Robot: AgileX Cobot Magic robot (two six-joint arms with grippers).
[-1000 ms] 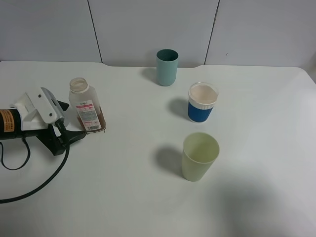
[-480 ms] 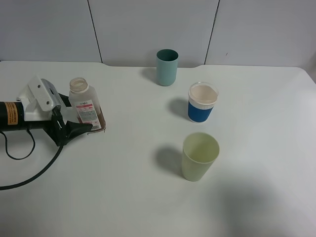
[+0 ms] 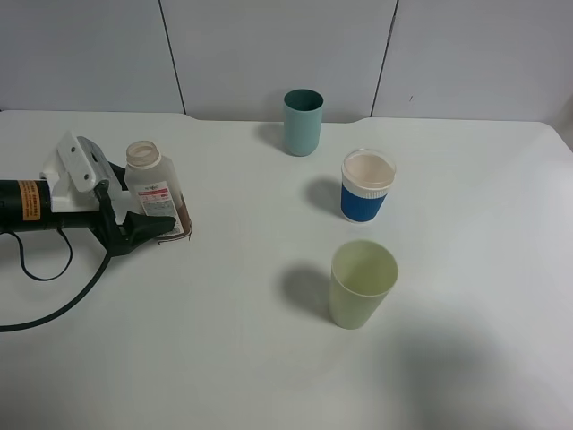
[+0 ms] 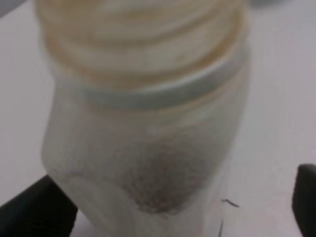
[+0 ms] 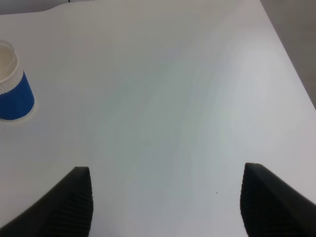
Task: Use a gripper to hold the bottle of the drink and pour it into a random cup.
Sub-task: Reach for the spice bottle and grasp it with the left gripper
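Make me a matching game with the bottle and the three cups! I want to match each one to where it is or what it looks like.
Things:
1. bottle
2. teal cup
3. blue cup
4. yellow-green cup

Clues:
A. has a white rim
B. closest to the front
C. has brown drink inside
D. farthest back

Pairs: 1-C, 2-D, 3-A, 4-B.

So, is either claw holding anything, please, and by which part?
Nothing is held: the open left claw only straddles the bottle, low on its body.

There is one bottle [image 3: 154, 190] and three cups: one teal cup [image 3: 303, 122], one blue cup [image 3: 367, 186], one yellow-green cup [image 3: 362, 283].
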